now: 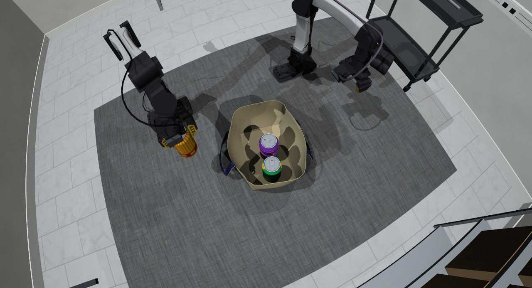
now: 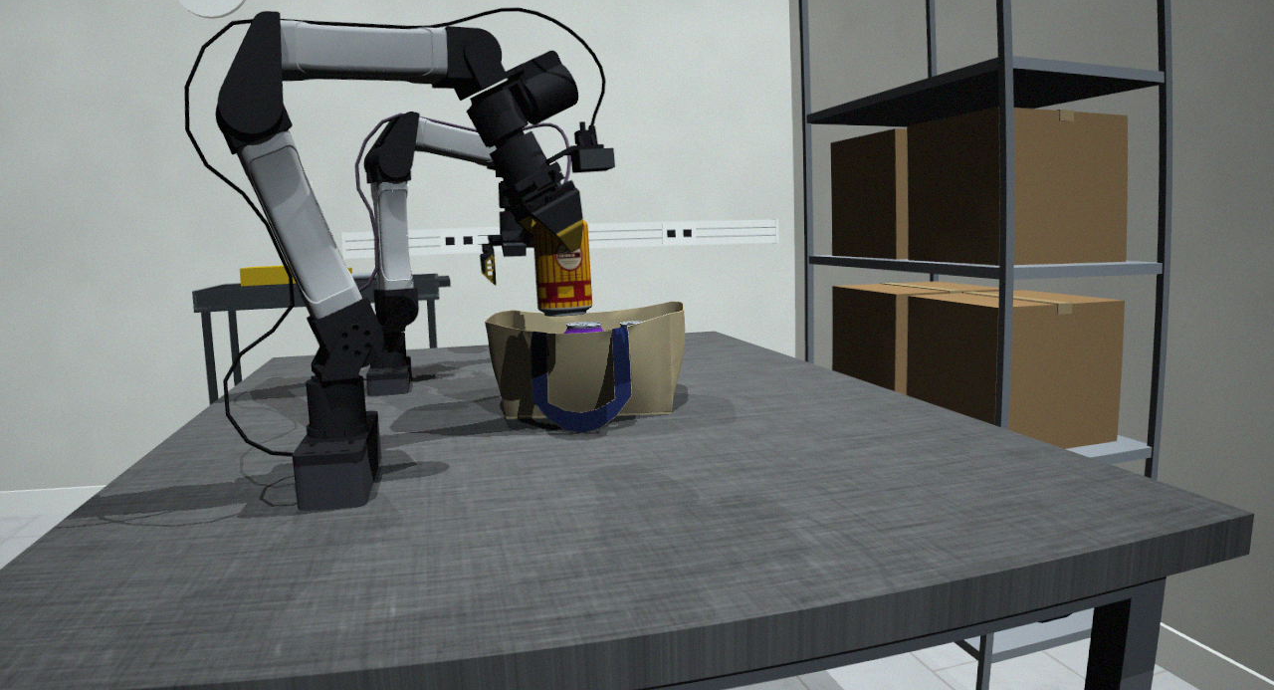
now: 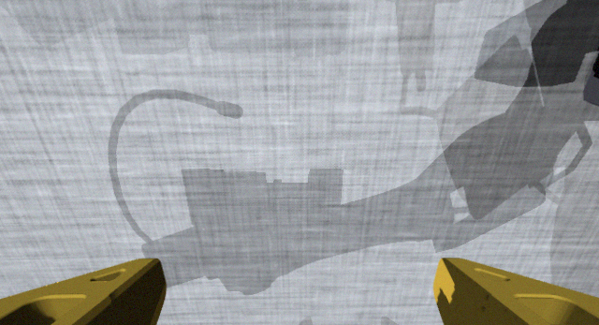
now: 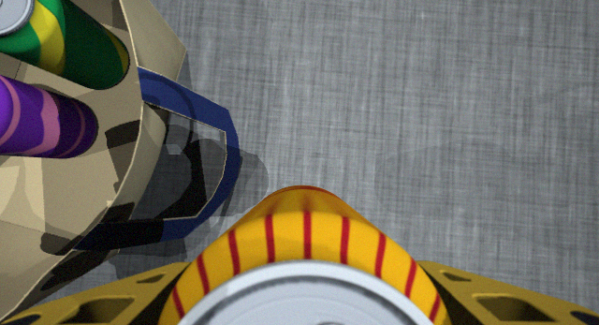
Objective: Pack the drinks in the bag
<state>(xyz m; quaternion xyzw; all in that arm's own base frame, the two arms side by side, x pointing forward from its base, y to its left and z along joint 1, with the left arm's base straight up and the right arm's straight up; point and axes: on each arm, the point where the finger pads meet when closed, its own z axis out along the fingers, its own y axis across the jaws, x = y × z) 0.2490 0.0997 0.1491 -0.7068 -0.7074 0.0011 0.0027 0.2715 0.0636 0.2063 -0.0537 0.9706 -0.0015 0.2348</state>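
Observation:
The tan canvas bag point(image 1: 256, 115) point(image 2: 654, 365) point(image 4: 156, 49) stands with its walls up and top open. Inside, a purple can point(image 1: 268, 149) point(image 2: 583, 328) point(image 4: 33, 119) and a green and yellow can point(image 1: 271, 171) point(image 4: 84, 44) stand upright. My right gripper point(image 1: 179, 136) point(image 4: 302, 274) is shut on an orange and red striped can point(image 1: 186, 148) point(image 2: 563, 276) point(image 4: 306, 236). It holds this can upright in the air, outside the bag, beyond a blue handle point(image 1: 224, 168) point(image 4: 231, 147). My left gripper point(image 1: 360, 88) point(image 3: 299, 272) is open and empty above the table, far from the bag.
The grey table point(image 1: 178, 219) point(image 2: 713, 508) carries both arm bases. A dark cart point(image 1: 407, 44) stands beyond the table near the left arm. A shelf rack with cardboard boxes point(image 2: 1060, 186) stands beyond another side. The other blue handle hangs on the bag's opposite side.

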